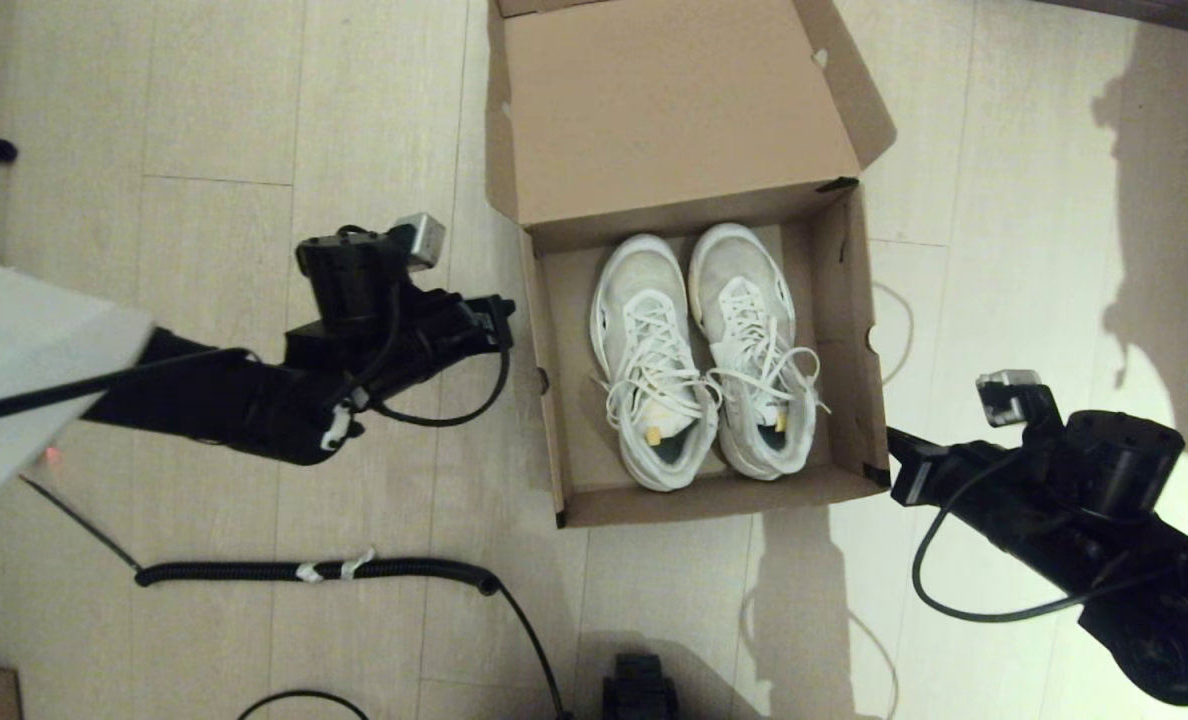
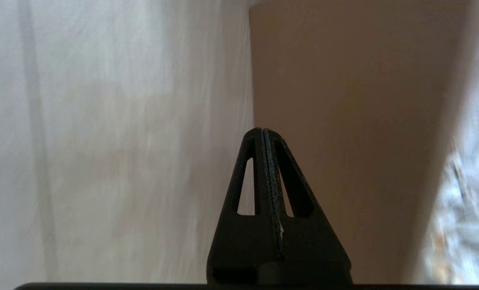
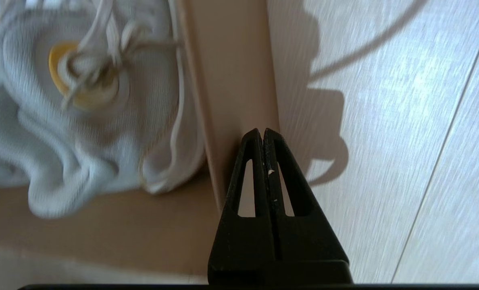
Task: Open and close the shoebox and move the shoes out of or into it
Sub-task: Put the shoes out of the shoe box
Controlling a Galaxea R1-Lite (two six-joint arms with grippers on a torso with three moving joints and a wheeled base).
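The brown shoebox (image 1: 851, 300) stands on the floor with its lid (image 1: 674, 100) folded up and back. Two white lace-up shoes (image 1: 654, 370) (image 1: 754, 350) lie side by side inside, toes toward the lid. My left gripper (image 1: 504, 315) is shut and empty, just outside the box's left wall. In the left wrist view its tips (image 2: 263, 131) face the brown cardboard (image 2: 344, 100). My right gripper (image 1: 892, 470) is shut and empty at the box's near right corner. In the right wrist view its tips (image 3: 263, 131) sit by the box wall (image 3: 231, 80), with a shoe (image 3: 82, 121) inside.
A coiled black cable (image 1: 314, 571) lies on the floor at the near left. A thin cord (image 1: 899, 330) loops beside the box's right wall. A white panel (image 1: 24, 340) juts in from the left. A black part (image 1: 639, 685) sits at the bottom edge.
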